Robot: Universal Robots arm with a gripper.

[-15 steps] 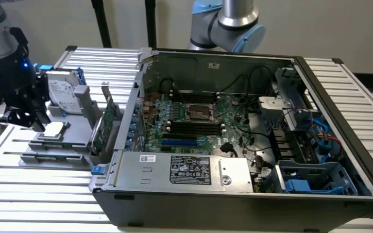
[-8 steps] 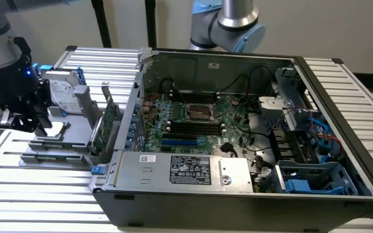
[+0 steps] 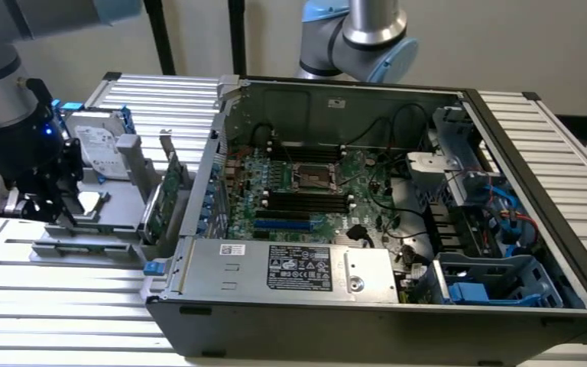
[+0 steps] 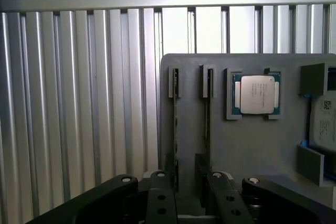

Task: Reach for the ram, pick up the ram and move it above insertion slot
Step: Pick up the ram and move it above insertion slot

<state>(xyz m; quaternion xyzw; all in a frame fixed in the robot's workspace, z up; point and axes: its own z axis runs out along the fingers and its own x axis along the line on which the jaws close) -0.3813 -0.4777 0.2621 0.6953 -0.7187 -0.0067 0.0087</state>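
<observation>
Reach step: fingers [image 4: 160,199] spread apart, nothing held, hovering over one end of the grey holder [image 4: 247,150] on the desk [image 4: 79,103]. Ram [image 4: 175,124] stands on edge in a holder slot, second stick [image 4: 208,119] in the slot beside it, CPU [image 4: 257,94] also on the holder. Best guess: centre on one stick only, fingers flat to its faces, descend straight, avoid clipping the neighbour

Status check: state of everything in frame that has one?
gripper: open, empty, over gray tray
ram sticks: both on edge in tray slots, ungripped
CPU: seated in tray pocket
hard drive: standing in tray
computer case: side open
</observation>
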